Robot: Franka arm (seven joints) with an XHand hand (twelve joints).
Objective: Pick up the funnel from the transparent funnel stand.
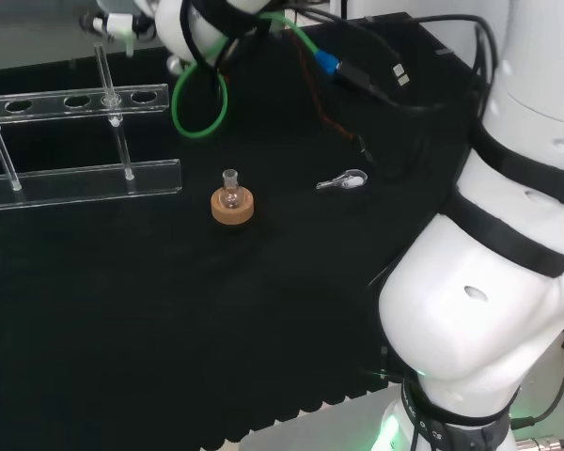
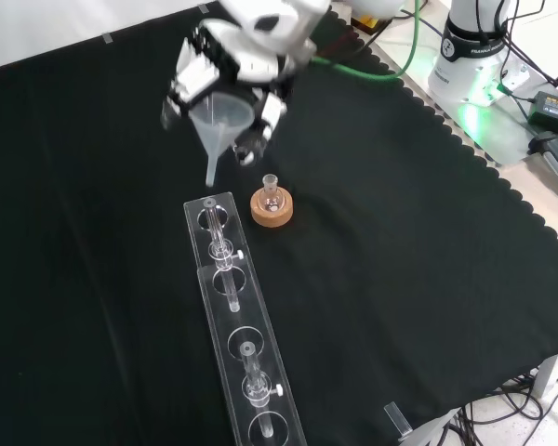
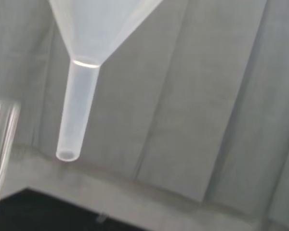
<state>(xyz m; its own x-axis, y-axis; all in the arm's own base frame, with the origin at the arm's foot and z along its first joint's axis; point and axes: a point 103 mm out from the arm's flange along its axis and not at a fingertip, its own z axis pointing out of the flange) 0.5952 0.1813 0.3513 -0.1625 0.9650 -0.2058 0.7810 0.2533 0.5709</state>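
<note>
Black cloth covers the counter [image 2: 428,279]. In the front view, left to right: the funnel [image 2: 219,119] is seen lifted clear of the transparent funnel stand [image 2: 237,334], its stem hanging just above the stand's far end, with the hand [image 2: 232,70] curled round its cone; just beside the stand, a small flask [image 2: 270,190] sits on a cork ring [image 2: 271,209]. The pick-up is judged essentially done; little is left beyond carrying it clear. How the fingers meet the cone is hidden, and the stand's clear posts are hard to make out.
</note>
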